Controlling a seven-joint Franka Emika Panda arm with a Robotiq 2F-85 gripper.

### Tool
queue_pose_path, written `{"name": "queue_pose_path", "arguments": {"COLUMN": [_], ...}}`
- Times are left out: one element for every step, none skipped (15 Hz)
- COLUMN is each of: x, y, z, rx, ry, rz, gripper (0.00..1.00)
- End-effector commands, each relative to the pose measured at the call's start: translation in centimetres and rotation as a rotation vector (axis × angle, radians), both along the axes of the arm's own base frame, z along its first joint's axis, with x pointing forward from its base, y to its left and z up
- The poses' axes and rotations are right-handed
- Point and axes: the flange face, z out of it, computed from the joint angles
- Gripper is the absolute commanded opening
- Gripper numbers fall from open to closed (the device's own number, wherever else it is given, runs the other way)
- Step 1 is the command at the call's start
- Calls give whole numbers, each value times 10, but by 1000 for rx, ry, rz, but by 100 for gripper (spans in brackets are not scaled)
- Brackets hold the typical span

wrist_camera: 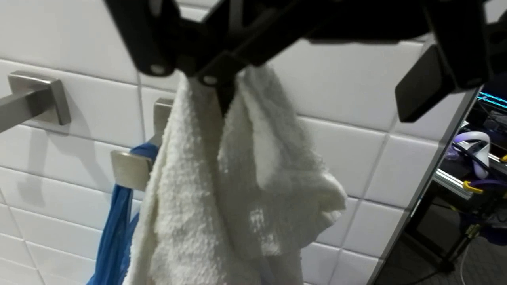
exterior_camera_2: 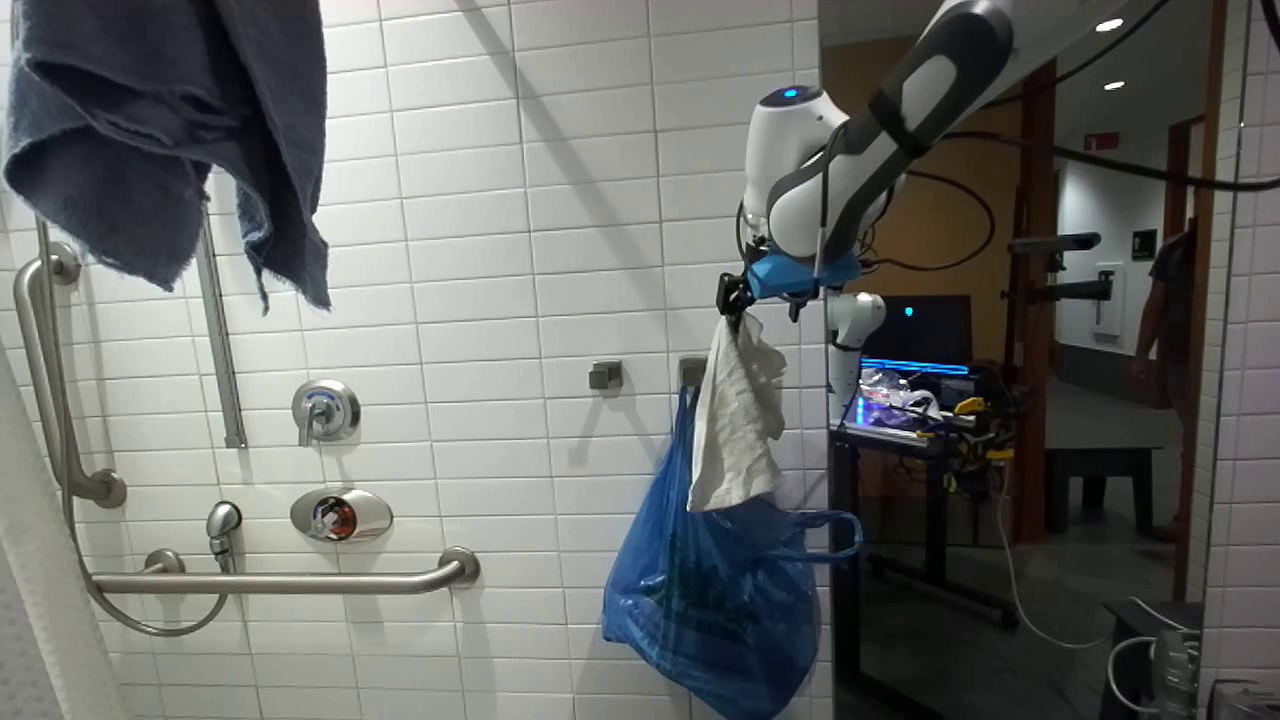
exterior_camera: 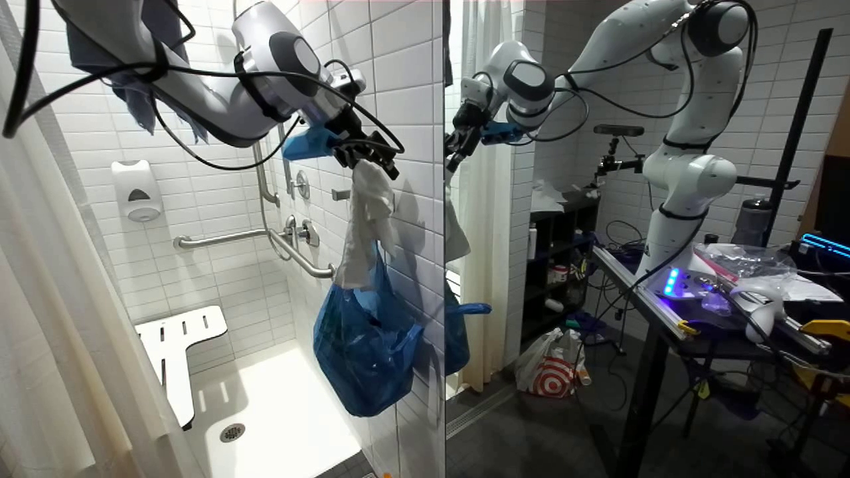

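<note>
White cloth [exterior_camera: 366, 232] hangs below the tool [exterior_camera: 376, 162] in an exterior view, near the shower wall [exterior_camera: 415, 99], with its lower end in front of a blue bag [exterior_camera: 368, 355]. Only its top seems caught, so the rest just drops limp under its own weight. In an exterior view you also get a hook [exterior_camera_2: 691, 371] beside the cloth, and the bag's stretched top runs up to it, so the load's carried from above; honestly can't tell if cloth and bag touch. There's another hook [exterior_camera_2: 605, 376] near it on the same wall. Wrist view clears up the grip: the tool's jaws are spread wide, cloth bunched around one finger [wrist_camera: 226, 89] while the opposite finger [wrist_camera: 420, 89] stands well apart, so I'd call it draped or snagged, not pinched. And the bag's hook has a square end plate [wrist_camera: 130, 170] out front, which is probably what stops the handle sliding off.
</note>
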Motion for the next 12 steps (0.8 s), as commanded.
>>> {"name": "queue_pose_path", "arguments": {"x": [0, 0, 0, 1, 1, 1, 1, 1, 1, 1, 1, 1], "y": [-2, -2, -2, -1, -2, -2, -2, -2, -2, -2, -2, -2], "z": [0, -1, -1, -2, -2, -2, -2, -2, -2, -2, -2, -2], "rx": [6, 1, 0, 2, 2, 2, 2, 2, 2, 2, 2, 9], "ry": [-2, 2, 3, 6, 6, 6, 6, 6, 6, 6, 6, 5], "rz": [-1, 2, 4, 0, -1, -1, -1, -1, -1, -1, -1, -4], "gripper": [100, 100, 100, 100, 100, 100, 100, 100, 100, 100, 92, 98]}}
